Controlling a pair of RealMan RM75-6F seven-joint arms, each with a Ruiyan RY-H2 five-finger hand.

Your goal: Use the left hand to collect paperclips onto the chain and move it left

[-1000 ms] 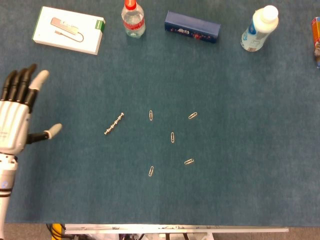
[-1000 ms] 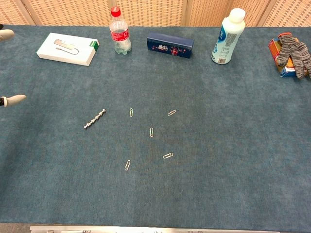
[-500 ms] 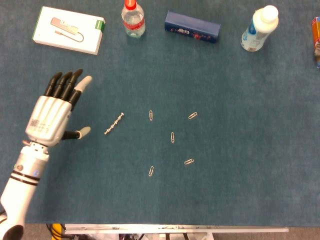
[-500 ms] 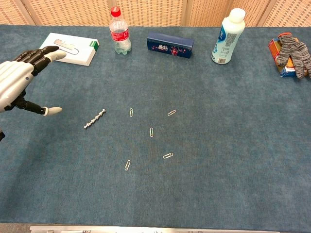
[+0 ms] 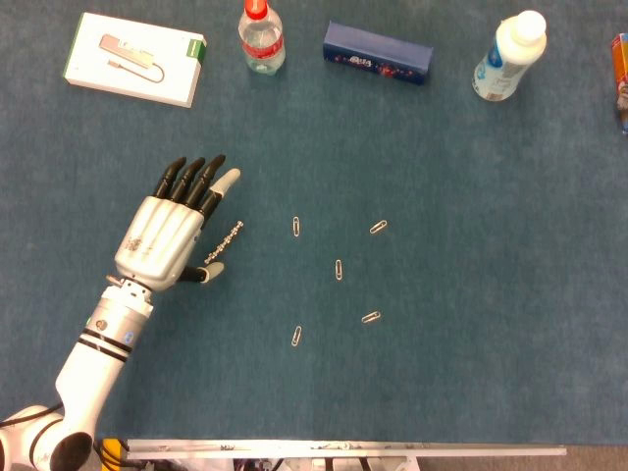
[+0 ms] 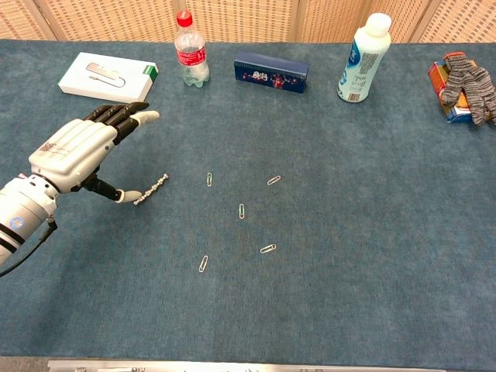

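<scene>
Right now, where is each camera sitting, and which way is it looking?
Head view: sits high, looking almost straight down at the table; the left hand and its forearm show.
Chest view: sits lower at the near edge, looking forward across the table to a wicker screen; the left hand shows again.
Both share the chain, the scattered paperclips, the white box and the bottles. The right hand shows in neither.

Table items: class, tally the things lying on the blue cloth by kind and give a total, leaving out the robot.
Paperclips: 5
Chain: 1
Bottles: 2
White box: 1
Blue box: 1
Gloves: 1 pair
Orange packet: 1
Total: 12
</scene>
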